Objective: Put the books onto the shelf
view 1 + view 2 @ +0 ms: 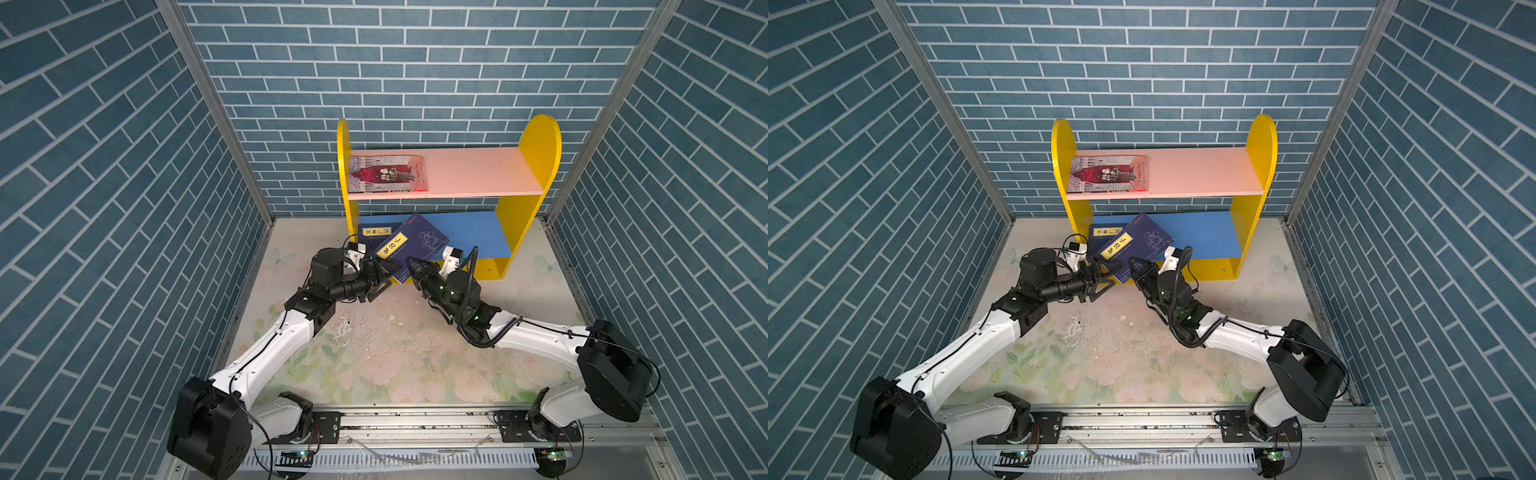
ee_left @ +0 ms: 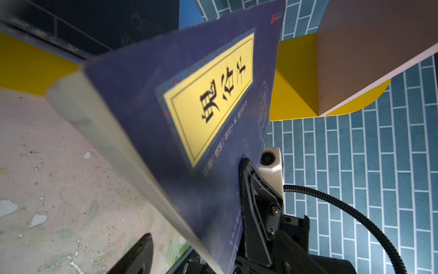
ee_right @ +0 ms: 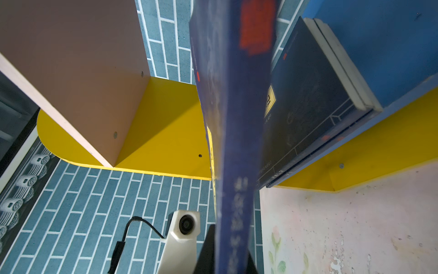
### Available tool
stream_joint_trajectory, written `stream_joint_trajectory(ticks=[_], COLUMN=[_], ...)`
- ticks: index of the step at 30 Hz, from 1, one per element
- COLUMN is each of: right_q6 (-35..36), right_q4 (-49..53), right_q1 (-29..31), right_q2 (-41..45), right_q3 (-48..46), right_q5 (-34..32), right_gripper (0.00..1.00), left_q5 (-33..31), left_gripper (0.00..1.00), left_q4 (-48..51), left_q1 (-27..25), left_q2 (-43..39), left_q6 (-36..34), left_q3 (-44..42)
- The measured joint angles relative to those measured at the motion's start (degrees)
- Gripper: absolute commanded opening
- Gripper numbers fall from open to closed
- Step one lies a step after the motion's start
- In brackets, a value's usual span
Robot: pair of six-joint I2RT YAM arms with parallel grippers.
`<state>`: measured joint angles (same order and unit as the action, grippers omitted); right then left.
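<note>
Book, navy, tilted, clamped at its near edge by right gripper, sticking out ahead of it over shelf blue board. Left gripper jaws spread at book's corner, contact unclear. Navy stack just beyond left gripper. Grey-red book on pink board, well beyond both.

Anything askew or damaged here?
The navy book is askew: clamped in the right gripper, it hangs tilted, half over the blue lower board, not flat like the stacked books beside it. The tabletop covering is chipped and peeling near the middle.
</note>
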<state>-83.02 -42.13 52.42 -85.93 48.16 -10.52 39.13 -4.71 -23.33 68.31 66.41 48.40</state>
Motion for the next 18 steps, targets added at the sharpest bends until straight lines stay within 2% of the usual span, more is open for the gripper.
stream_joint_trajectory(ticks=[15, 18], right_q6=[-3.72, -4.55], right_q4=[-3.89, -5.44], right_q1=[0.07, 0.2], right_q2=[-0.22, -0.35], right_q3=[-0.04, -0.63], right_q5=[0.24, 0.24], right_gripper=[0.07, 0.08], left_q5=[-4.04, -4.42], left_gripper=[0.61, 0.52], left_q4=[-0.59, -1.27], left_q1=[-0.11, 0.0], left_q2=[4.37, 4.92], left_q6=[0.0, 0.83], left_q3=[3.39, 4.09])
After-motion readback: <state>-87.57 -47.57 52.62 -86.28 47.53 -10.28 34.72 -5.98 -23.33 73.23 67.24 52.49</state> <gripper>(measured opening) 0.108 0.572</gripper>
